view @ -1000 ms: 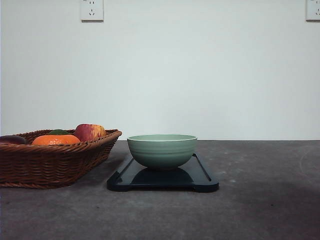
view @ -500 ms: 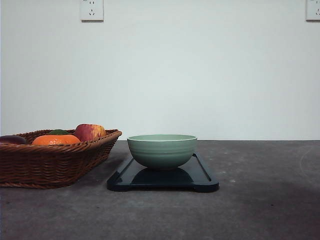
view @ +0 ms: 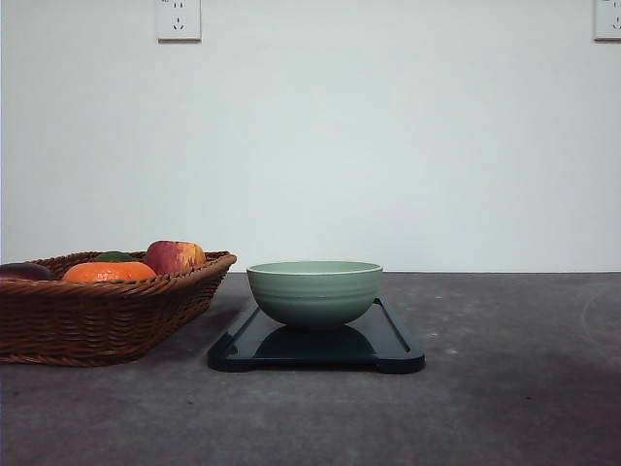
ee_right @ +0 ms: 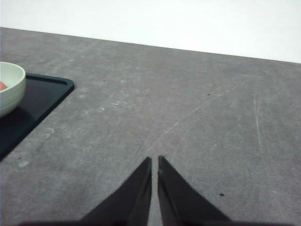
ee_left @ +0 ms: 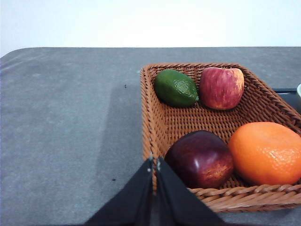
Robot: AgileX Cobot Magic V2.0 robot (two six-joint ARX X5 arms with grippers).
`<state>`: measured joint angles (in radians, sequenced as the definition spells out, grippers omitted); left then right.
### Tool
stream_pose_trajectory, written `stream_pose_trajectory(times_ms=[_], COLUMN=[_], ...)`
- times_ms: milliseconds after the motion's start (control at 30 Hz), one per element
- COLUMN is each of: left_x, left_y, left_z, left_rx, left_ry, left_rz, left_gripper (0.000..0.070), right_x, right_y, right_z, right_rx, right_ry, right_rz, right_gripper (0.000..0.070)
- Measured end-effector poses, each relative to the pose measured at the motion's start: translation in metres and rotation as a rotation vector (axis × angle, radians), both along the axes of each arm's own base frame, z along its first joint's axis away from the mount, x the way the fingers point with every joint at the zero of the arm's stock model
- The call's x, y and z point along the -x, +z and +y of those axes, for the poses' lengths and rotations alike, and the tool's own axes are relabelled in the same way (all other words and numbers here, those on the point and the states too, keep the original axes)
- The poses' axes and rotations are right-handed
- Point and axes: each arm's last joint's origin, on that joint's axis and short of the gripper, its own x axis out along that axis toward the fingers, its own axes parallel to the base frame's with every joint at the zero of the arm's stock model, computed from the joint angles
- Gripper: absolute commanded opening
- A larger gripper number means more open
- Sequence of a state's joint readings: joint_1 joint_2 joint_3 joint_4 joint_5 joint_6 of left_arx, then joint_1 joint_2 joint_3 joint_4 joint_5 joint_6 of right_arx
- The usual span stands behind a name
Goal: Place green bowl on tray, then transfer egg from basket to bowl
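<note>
**Bowl on tray, both claws closed on nothing**

Behind the grey table (view: 505,408) stood a plain white wall (view: 388,146). At the left the basket (view: 87,320) held an orange (view: 109,272), a green fruit (ee_left: 175,87), a red apple (view: 175,256) and a dark red apple (ee_left: 200,158). The left gripper (ee_left: 154,162) hung at the basket's near rim, its fingers pressed together with nothing between them. Just beside the basket, the green bowl (view: 314,291) sat upright on the tray (view: 388,351); something reddish showed inside it in the right wrist view. The right gripper (ee_right: 154,161) was also closed and empty, over bare table.
</note>
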<state>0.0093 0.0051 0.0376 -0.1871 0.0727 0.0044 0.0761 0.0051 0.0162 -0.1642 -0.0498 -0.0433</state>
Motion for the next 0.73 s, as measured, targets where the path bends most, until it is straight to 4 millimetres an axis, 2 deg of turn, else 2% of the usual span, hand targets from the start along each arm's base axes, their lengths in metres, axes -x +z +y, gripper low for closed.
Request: stream_pose_trajectory(times_ms=[733], left_x=[0.0000], left_y=[0.0000], left_z=[0.0000], left_rx=[0.000], left_ry=[-0.001], left_rz=[0.000], left_gripper=[0.0000], right_x=[0.0000], right_y=[0.0000], right_z=[0.0000], right_rx=[0.000], right_ry=[0.000], right_rz=[0.000], right_gripper=[0.0016])
